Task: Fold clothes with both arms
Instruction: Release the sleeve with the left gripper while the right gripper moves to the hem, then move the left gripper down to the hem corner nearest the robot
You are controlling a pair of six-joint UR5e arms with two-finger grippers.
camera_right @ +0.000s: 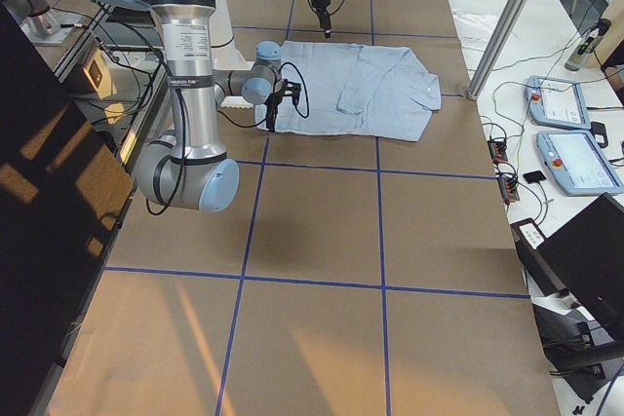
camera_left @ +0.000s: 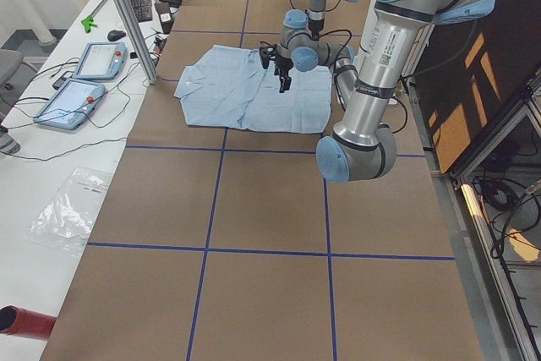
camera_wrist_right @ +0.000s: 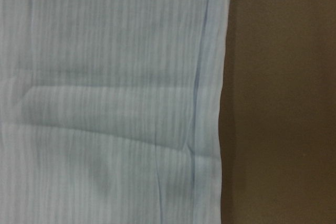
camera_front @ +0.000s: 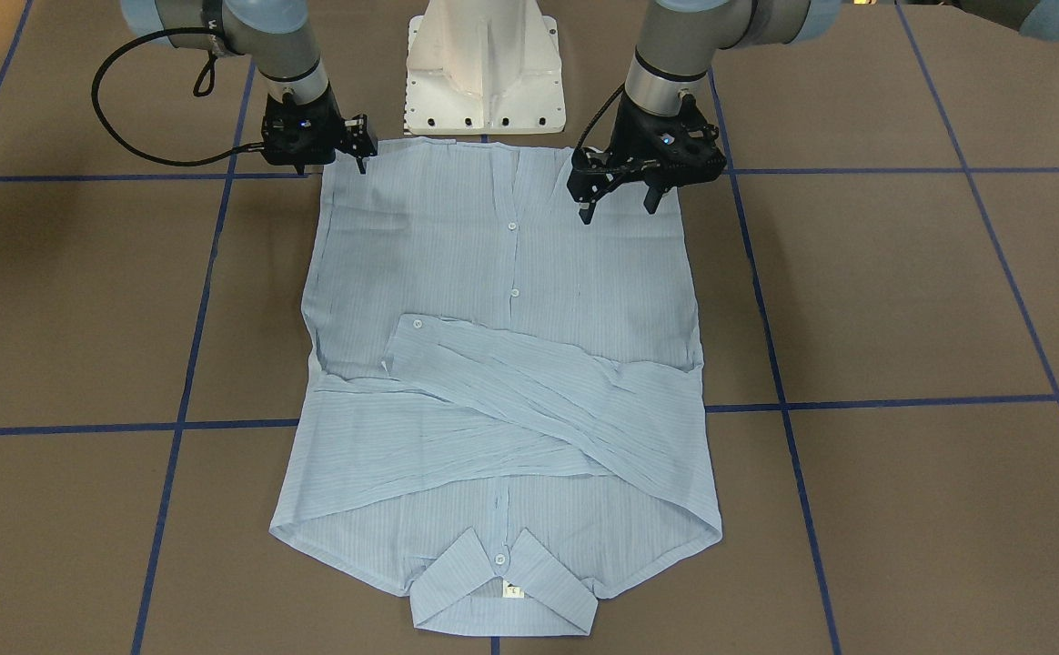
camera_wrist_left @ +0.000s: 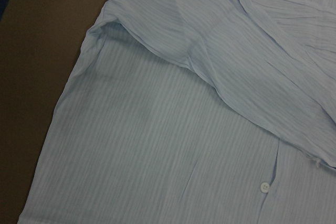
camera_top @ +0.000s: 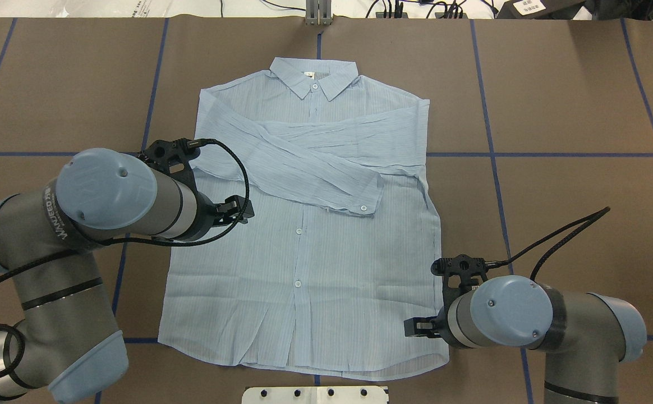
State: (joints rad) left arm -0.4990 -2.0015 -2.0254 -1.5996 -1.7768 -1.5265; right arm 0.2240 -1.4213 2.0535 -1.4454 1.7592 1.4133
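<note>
1. The left end effector (camera_front: 617, 211) has its two fingers clearly apart and grips nothing.
2. It hangs with its fingers pointing down, raised off the cloth. Below it is the lower front of the shirt (camera_front: 511, 273), close to the hem (camera_front: 457, 143) on the robot's left side.
3. From its wrist camera, the shirt's side edge, a folded sleeve and one small white button (camera_wrist_left: 264, 187) lie beneath it.
4. The right end effector (camera_front: 361, 155) is seen edge-on from the front and is mostly hidden under its own arm from above. Its fingers are apart.
5. It sits low at the hem corner on the robot's right. Its wrist camera shows the shirt's stitched side edge (camera_wrist_right: 210, 98) right under it, with the bare brown surface (camera_front: 902, 291) just beside. I cannot tell whether it touches the cloth.
6. The shirt lies flat on the surface, front up and buttoned. Its hem runs between the two end effectors, on the side nearest the white base (camera_front: 484, 64).
7. Beyond both end effectors, away from the robot, the sleeves (camera_front: 529, 391) are folded across the chest, one over the other. A buttoned cuff (camera_front: 416, 326) lies on top.
8. Farthest from both is the collar (camera_front: 502, 591), with a white label inside it.
9. Blue tape lines (camera_front: 857, 170) cross the surface, and one runs level with both end effectors.
</note>
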